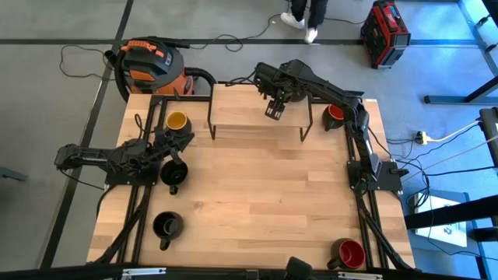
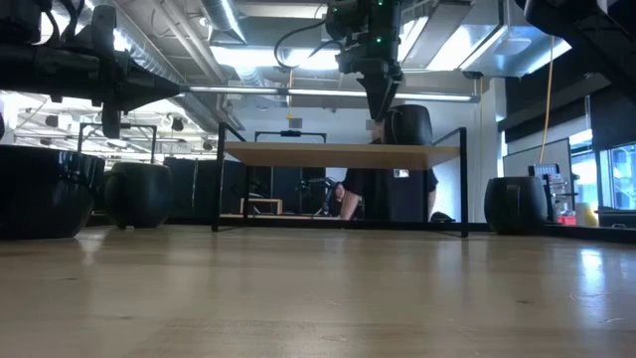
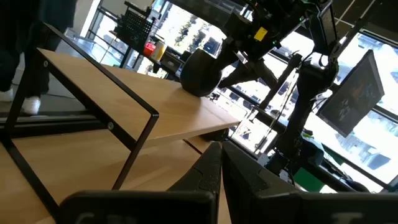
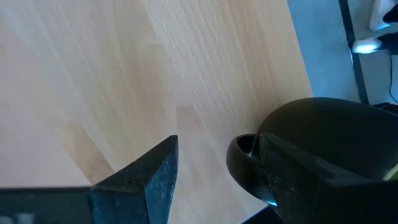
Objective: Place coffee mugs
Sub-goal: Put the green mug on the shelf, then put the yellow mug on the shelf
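1. The coffee mugs are small, handled and black outside. In the high view one with a yellow-orange inside [image 1: 177, 121] stands at upper left of the table [image 1: 257, 202], two with black insides lie lower on the left, one [image 1: 173, 173] at mid-left and one [image 1: 167, 225] at lower left, and two with red insides stand on the right, one [image 1: 334, 115] at upper right and one [image 1: 349, 253] at the bottom right corner.
2. A sixth mug [image 4: 323, 149] stands upside down on the raised shelf [image 1: 261, 109] at top centre (its handle loop shows in the right wrist view).
3. The right gripper [image 1: 274, 110] hangs over the shelf with its fingers partly open; one finger [image 4: 292, 168] is just beside that mug's handle, the other [image 4: 143, 180] well apart.
4. The left gripper [image 1: 175, 140] sits at mid-left between the yellow-orange mug and the mid-left black one, its fingers [image 3: 211, 177] pressed nearly together on nothing.
5. Beyond the table's top edge stand an orange shop vacuum [image 1: 148, 66] and a red case [image 1: 384, 31]; a person's feet [image 1: 299, 22] show at top centre.
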